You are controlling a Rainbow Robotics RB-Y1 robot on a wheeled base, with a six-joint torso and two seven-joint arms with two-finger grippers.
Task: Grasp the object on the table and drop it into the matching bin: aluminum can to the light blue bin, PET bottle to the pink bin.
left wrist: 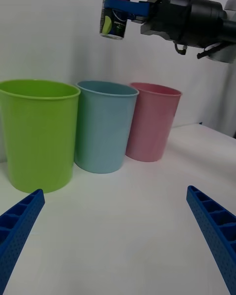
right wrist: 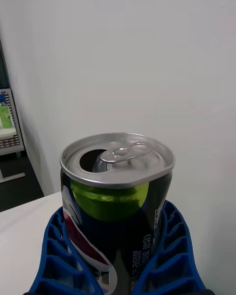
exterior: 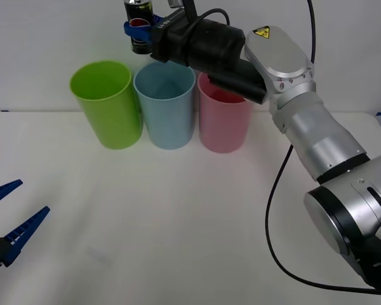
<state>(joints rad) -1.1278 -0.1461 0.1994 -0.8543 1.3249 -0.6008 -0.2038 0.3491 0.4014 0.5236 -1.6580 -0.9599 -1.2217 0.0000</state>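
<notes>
My right gripper is shut on the aluminum can, holding it upright in the air behind and above the bins, roughly over the gap between the lime green bin and the light blue bin. Up close the can shows a silver top with pull tab and a yellow-green, dark side, between blue ribbed fingers. The left wrist view shows the can high above the light blue bin. The pink bin stands right of it. My left gripper rests open near the table's front left.
The three bins stand in a row at the back of the white table. The right arm reaches across above the pink bin. A white wall rises close behind the bins.
</notes>
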